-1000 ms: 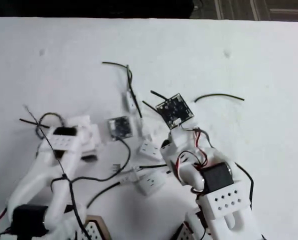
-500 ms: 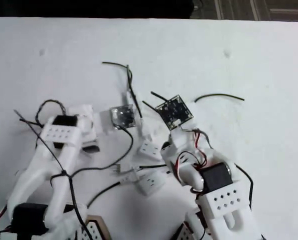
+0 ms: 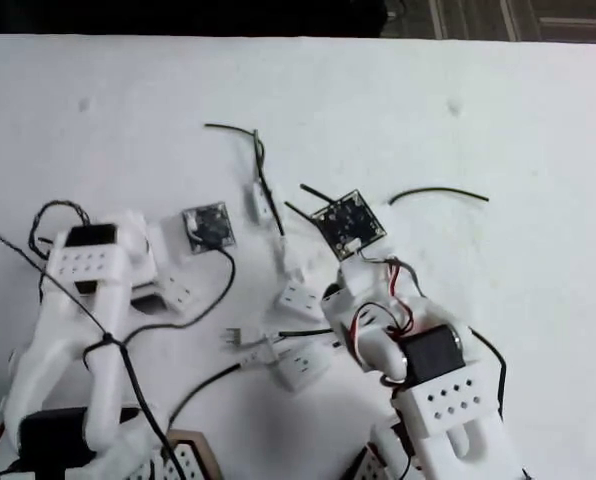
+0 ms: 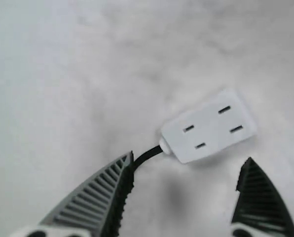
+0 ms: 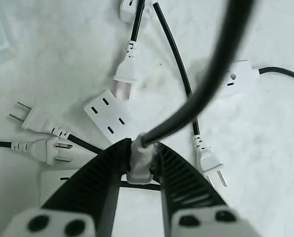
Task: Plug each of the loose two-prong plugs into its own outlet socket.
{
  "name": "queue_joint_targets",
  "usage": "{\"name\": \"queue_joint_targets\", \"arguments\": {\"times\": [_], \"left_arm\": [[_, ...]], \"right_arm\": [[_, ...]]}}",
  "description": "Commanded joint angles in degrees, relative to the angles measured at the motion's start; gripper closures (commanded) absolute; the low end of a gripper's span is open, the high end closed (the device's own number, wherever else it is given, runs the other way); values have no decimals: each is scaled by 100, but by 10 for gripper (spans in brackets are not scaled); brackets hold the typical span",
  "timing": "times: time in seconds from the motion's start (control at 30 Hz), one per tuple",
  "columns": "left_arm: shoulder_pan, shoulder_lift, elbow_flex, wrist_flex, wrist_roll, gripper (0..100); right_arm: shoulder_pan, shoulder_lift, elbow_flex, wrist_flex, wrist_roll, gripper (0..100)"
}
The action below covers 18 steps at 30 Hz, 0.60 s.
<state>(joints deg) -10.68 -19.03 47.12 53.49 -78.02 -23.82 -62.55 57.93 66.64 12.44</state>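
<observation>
My left gripper (image 4: 189,158) is open and hangs over a white outlet socket (image 4: 208,131) with a black cord, which lies flat between and just beyond the fingertips. From above, that socket (image 3: 178,293) lies beside the left arm (image 3: 88,262). My right gripper (image 5: 139,148) is shut on a white two-prong plug (image 5: 139,163) whose black cord runs up past the camera. Beneath it lies another outlet socket (image 5: 110,114) with a plug (image 5: 125,79) at its edge. Loose plugs (image 5: 26,116) (image 5: 208,163) lie to either side with bare prongs.
More sockets lie around: one (image 3: 301,298) by the right arm (image 3: 433,375), one (image 3: 303,365) nearer the front, one (image 5: 240,74) farther off. A loose plug (image 3: 240,338) and black cords cross the middle. The far table (image 3: 428,90) is bare white.
The left arm has swung left and its wrist camera has moved with it, uncovering the socket beside it. The right arm has stayed put with its plug.
</observation>
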Motion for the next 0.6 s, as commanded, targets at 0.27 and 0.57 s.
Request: {"name": "queue_joint_targets", "arguments": {"times": [0.27, 0.57], "left_arm": [[1077, -4, 1073, -2532, 976, 669], [1226, -31, 633, -2022, 1020, 668]], "right_arm": [[22, -75, -44, -84, 18, 981], [13, -75, -44, -84, 18, 981]]}}
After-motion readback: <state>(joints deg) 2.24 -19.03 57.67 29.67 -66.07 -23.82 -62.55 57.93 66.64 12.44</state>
